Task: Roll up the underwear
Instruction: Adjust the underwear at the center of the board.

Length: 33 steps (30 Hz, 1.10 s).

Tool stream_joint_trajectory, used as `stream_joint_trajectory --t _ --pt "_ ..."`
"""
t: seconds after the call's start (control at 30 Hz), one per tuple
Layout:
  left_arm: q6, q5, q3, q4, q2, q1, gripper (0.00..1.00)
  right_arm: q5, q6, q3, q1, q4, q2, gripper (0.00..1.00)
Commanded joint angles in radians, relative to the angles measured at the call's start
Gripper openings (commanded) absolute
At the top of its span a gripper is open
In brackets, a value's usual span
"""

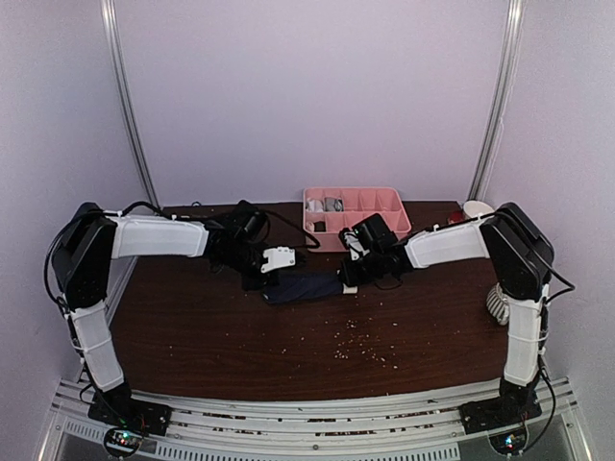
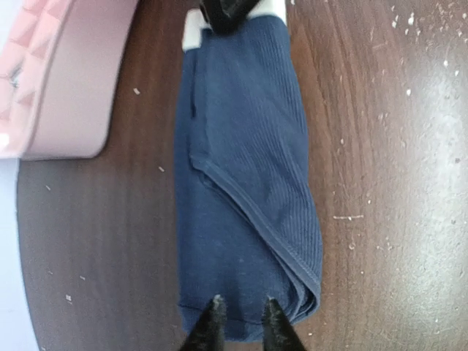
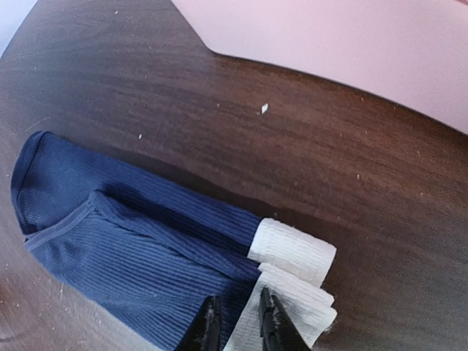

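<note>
The navy underwear (image 1: 300, 286) lies folded into a long narrow strip on the dark wooden table, between my two grippers. My left gripper (image 1: 263, 281) is at its leg end. In the left wrist view its fingertips (image 2: 240, 307) stand close together on the hem of the navy cloth (image 2: 241, 183). My right gripper (image 1: 348, 280) is at the other end. Its narrow fingers (image 3: 238, 303) close on the cloth where navy (image 3: 146, 234) meets the cream-white waistband (image 3: 292, 248). A greyish bundle (image 1: 332, 204) sits in a tray compartment; I cannot tell what it is.
The pink compartment tray (image 1: 356, 191) stands just behind the underwear, close to both wrists (image 2: 73, 88) (image 3: 351, 44). A white cup (image 1: 478, 208) sits at the back right and a pale object (image 1: 497, 303) by the right arm. Crumbs (image 1: 360, 341) are scattered in front.
</note>
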Motion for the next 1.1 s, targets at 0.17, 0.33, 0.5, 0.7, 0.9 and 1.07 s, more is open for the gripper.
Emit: stream_joint_trajectory --t 0.17,0.33,0.5,0.7,0.9,1.07 --pt "-0.056 0.031 0.032 -0.006 -0.057 0.007 0.31 -0.043 -0.02 0.07 -0.004 -0.105 -0.081 0.28" --pt "-0.073 -0.01 0.023 0.028 -0.049 0.01 0.36 -0.121 -0.005 0.101 -0.004 -0.09 -0.062 0.29" --pt "-0.086 -0.008 0.018 0.053 -0.021 0.04 0.39 -0.154 0.019 0.118 -0.006 -0.062 -0.055 0.3" --pt "-0.09 0.033 0.014 0.08 0.017 0.045 0.4 -0.158 0.065 0.132 -0.018 -0.029 -0.038 0.3" --pt "-0.111 -0.005 0.022 0.132 0.035 0.095 0.41 -0.055 0.057 0.07 -0.029 0.017 -0.144 0.34" --pt "-0.104 0.019 0.041 0.126 0.068 0.129 0.41 0.019 0.02 0.118 -0.041 -0.007 -0.151 0.42"
